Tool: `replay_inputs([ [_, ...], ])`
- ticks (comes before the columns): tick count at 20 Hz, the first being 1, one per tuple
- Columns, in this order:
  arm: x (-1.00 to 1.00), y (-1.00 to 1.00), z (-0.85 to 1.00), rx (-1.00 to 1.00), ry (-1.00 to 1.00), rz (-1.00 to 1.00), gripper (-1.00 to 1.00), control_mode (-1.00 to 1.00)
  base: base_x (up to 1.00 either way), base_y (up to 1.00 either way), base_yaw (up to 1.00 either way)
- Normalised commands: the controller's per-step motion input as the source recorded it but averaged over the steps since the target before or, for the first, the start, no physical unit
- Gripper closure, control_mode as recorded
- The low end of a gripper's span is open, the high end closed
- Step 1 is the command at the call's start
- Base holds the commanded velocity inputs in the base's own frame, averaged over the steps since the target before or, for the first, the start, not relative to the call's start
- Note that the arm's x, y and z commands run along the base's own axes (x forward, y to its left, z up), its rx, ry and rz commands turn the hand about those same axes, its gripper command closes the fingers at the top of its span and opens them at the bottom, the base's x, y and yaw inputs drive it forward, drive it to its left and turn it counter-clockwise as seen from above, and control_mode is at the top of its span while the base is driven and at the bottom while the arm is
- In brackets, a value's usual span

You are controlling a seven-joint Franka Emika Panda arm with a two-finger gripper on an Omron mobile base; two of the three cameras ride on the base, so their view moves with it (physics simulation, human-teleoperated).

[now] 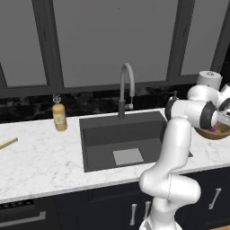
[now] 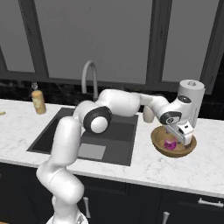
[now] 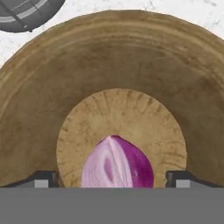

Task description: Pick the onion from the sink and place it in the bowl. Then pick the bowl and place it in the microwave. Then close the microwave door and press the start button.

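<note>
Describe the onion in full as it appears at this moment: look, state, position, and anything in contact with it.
The onion is small and rounded, tapering to a slight point, purple-magenta on one side with a paler pink, faintly streaked patch on the other. It looks whole and unpeeled. It rests on the flat, lighter centre of the wooden bowl, which stands on the white marble counter to the right of the sink. The gripper hangs directly over it with its finger tips spread wide to either side, clear of the onion. Only the bowl's floor appears to touch it.
</note>
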Motion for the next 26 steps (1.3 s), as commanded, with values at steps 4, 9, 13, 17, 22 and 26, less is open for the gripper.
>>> replay_inputs([
  [4, -0.14, 0.71, 0.82, -0.19, 0.04, 0.01, -1.0, -1.0, 0.0, 0.0, 0.0],
  [9, -0.01, 0.84, 0.11, -0.21, 0.36, 0.13, -1.0, -1.0, 0.0, 0.0, 0.0],
  [13, 0.0, 0.42, 0.27, -0.15, 0.34, 0.18, -1.0, -1.0, 0.0, 0.0, 0.0],
  [17, 0.01, 0.19, 0.04, -0.05, 0.28, 0.09, -1.0, -1.0, 0.0, 0.0, 0.0],
  [22, 0.15, 0.0, -0.32, 0.1, 0.12, 0.06, -1.0, -1.0, 0.0, 0.0, 0.0],
  [26, 0.22, -0.07, -0.12, 0.06, 0.06, 0.08, -1.0, -1.0, 0.0, 0.0, 0.0],
])
